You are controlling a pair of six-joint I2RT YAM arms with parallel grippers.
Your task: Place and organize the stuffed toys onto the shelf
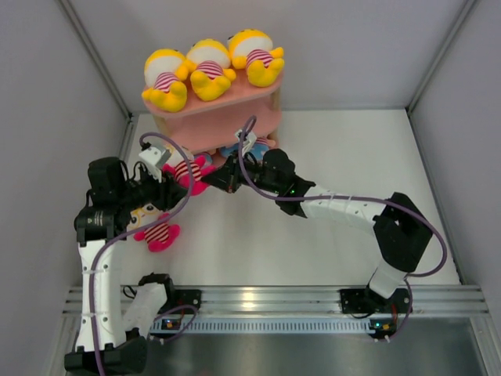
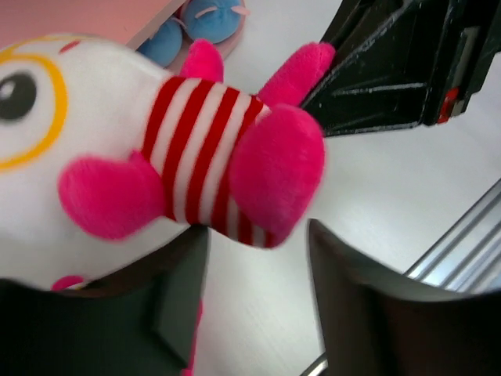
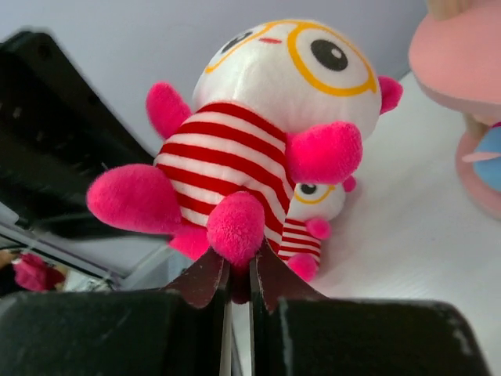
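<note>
A pink-limbed stuffed toy in a red-and-white striped shirt hangs above the table between both grippers. My right gripper is shut on one of its pink feet. My left gripper is just beside the toy's body, jaws apart with nothing between them. A second pink-limbed toy lies on the table. The pink shelf stands at the back. Three yellow toys sit in a row on its top board.
Blue-bottomed toys rest on a lower shelf board behind the held toy. Grey walls close in the table on the left, right and back. A metal rail runs along the near edge by the arm bases.
</note>
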